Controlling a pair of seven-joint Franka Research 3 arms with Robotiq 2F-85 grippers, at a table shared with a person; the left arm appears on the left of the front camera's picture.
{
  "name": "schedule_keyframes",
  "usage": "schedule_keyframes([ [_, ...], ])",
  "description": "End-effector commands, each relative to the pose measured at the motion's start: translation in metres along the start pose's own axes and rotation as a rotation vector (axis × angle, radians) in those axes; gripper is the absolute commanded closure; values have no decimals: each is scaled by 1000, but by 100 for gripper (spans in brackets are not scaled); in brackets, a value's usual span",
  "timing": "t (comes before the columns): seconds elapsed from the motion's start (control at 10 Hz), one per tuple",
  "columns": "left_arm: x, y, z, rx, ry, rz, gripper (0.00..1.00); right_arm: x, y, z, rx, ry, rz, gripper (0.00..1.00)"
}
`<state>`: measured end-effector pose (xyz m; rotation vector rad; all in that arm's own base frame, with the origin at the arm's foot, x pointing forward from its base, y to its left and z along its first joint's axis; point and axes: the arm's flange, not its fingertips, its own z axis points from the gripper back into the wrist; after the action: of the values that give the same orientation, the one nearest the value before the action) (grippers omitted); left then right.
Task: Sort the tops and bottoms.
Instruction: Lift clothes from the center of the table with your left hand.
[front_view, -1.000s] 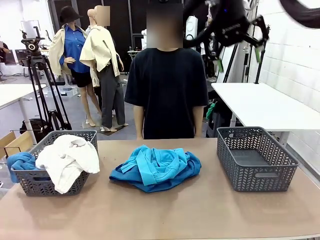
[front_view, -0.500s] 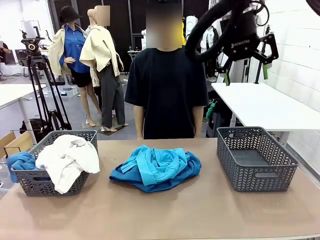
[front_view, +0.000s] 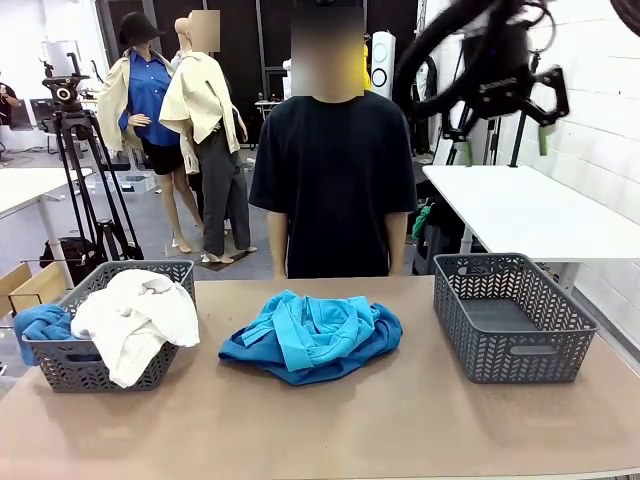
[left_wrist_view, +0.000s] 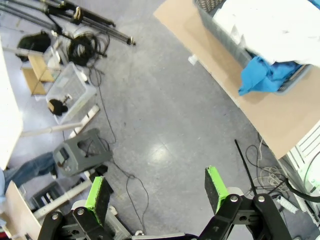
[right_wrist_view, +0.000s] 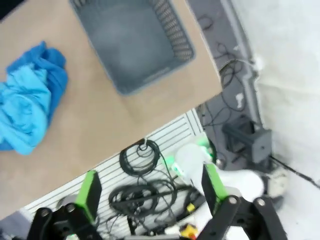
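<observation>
Two grey baskets, four tops (two basketed)

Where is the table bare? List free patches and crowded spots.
Free: the wide front strip of the table before everything; the gap between the blue pile and the right basket; a narrower gap between the pile and the left basket. Crowded: the left basket, where the white top spills over its rim.

From clothes heap at table centre:
6 o'clock – bare tabletop, open approach.
9 o'clock – left basket, white top spilling over rim.
3 o'clock – right basket, interior free, open from above.
12 o'clock – person close behind far edge.
Bare gaps between heap and both baskets.
</observation>
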<state>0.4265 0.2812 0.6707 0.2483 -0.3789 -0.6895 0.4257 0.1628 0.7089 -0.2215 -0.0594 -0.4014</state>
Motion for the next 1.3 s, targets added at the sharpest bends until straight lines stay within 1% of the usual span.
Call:
schedule_keyframes([
  [0.0,29,-11,30,-7,-112,-77,0,25,-69,-71,199,46,74,0],
  [0.1,47,-19,51,19,-180,-116,0,29,-89,-82,236,38,102,0],
  [0.2,65,-21,71,39,-232,-120,0,35,-104,-95,254,-8,123,0],
  [0.3,86,-29,92,34,-314,-151,0,37,-120,-103,227,-52,121,0],
  [0.4,108,-38,112,2,-386,-212,0,39,-125,-118,217,-56,137,0],
  [0.5,131,-59,126,-66,-423,-297,0,43,-123,-136,240,-12,114,0],
  [0.6,152,-87,123,-119,-435,-343,0,46,-128,-149,246,-6,97,0],
  [0.7,174,-122,109,-145,-427,-343,0,51,-132,-165,274,-24,115,0],
  [0.8,193,-161,95,-196,-344,-313,0,53,-136,-179,297,-3,141,0],
  [0.9,204,-198,88,-199,-272,-278,0,54,-133,-191,278,34,114,0],
  [1.0,214,-236,81,-242,-204,-267,0,55,-124,-201,254,64,90,0],
  [1.1,220,-265,71,-228,-189,-204,0,58,-117,-206,257,87,67,0],
  [1.2,223,-283,54,-269,-209,-199,0,54,-130,-192,237,44,103,0],
])
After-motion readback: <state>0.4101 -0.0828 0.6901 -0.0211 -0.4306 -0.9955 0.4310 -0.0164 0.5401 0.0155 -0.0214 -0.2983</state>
